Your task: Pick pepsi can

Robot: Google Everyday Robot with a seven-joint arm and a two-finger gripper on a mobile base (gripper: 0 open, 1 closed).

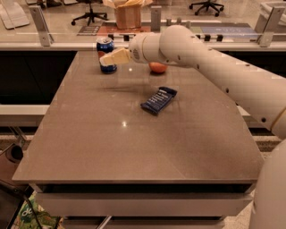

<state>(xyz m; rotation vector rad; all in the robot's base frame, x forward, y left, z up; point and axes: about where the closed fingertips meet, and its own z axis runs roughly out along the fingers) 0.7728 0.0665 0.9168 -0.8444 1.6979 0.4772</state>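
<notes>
The pepsi can [105, 45], blue with a silver top, stands upright at the far left of the grey table [134, 152]. My gripper [112, 57], cream-coloured, reaches in from the right on the white arm. It lies across the front of the can at mid-height and hides the can's middle. The can's top and base still show above and below it.
An orange apple [157, 68] sits just right of the can, partly behind my wrist. A flat dark-blue snack bar wrapper [158, 100] lies mid-table. A glass barrier rail [67, 44] runs along the far edge, with a cardboard box [127, 13] behind it.
</notes>
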